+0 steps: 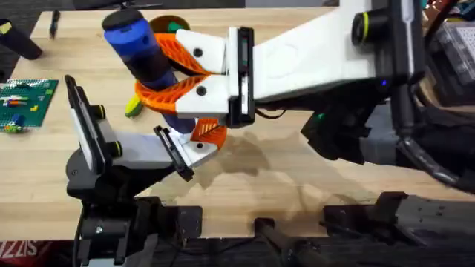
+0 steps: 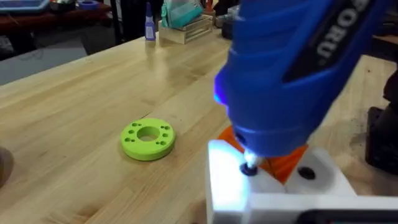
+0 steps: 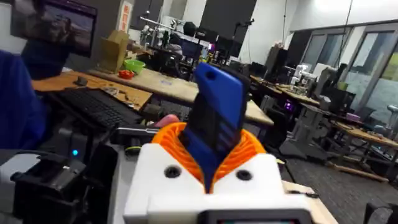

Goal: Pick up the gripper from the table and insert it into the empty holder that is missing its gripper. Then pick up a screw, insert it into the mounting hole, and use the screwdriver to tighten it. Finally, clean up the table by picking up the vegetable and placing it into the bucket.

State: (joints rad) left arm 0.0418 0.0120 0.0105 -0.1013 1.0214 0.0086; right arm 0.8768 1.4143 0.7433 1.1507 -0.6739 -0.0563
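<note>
Above the holder (image 2: pixel 273 193) the right gripper (image 1: pixel 167 74) clamps its orange pads (image 1: pixel 174 52) around the blue screwdriver (image 1: pixel 137 44), which stands nearly upright with its bit in the mounting hole (image 2: pixel 249 169) (a blue glow lights the white face there). The small orange gripper (image 2: pixel 283 163) sits seated in the holder, just behind the bit. Whether the left gripper's fingers (image 1: pixel 185 152) are spread or closed, I cannot tell. The bucket (image 1: pixel 172 24) and the vegetable (image 1: pixel 133 108) lie beyond the holder; a lime disc (image 2: pixel 148 139) rests beside it.
</note>
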